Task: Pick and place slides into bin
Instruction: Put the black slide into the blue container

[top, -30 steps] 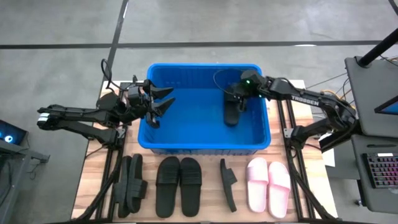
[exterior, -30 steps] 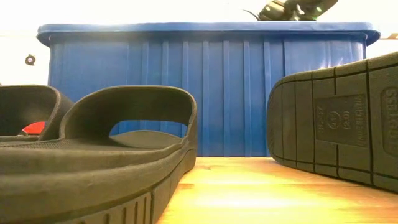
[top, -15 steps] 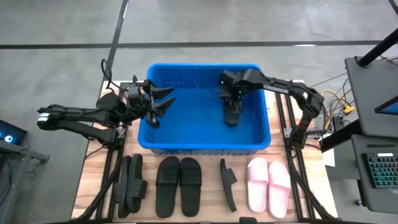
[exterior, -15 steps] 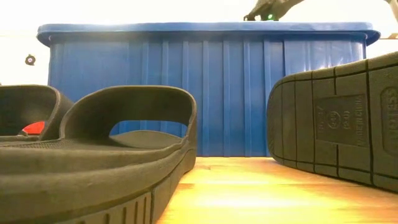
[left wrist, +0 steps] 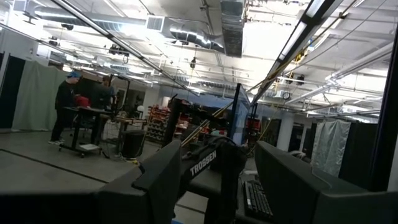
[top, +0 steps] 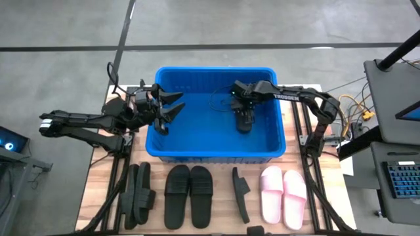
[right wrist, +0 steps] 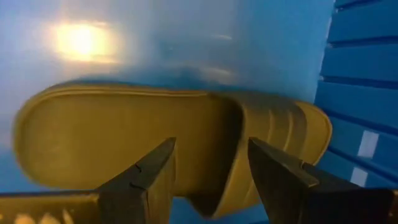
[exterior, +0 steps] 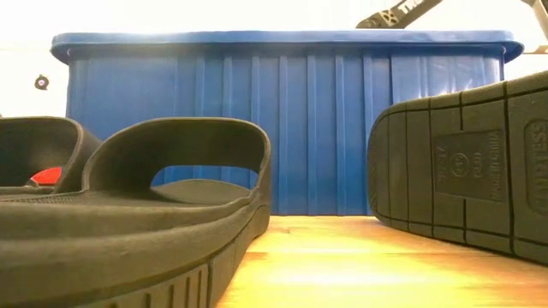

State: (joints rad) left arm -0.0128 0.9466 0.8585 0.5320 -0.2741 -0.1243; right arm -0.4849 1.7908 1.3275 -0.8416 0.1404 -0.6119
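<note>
High view shows the right gripper (top: 244, 99) with jaws parted just above a black slide (top: 244, 120) lying on the bin (top: 197, 152) floor, long axis near-to-far. Left gripper (top: 172, 109) hangs half-open and empty over the bin's left rim. Remaining slides (top: 188, 187) sit near, the lone black one likelier the right arm's.

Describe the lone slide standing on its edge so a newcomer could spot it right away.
Find the blue bin and look at the row of slides on the wooden table in front of it. Between the flat black pair and the pale pink pair is a single black slide. It stands on edge, with no partner beside it.
</note>
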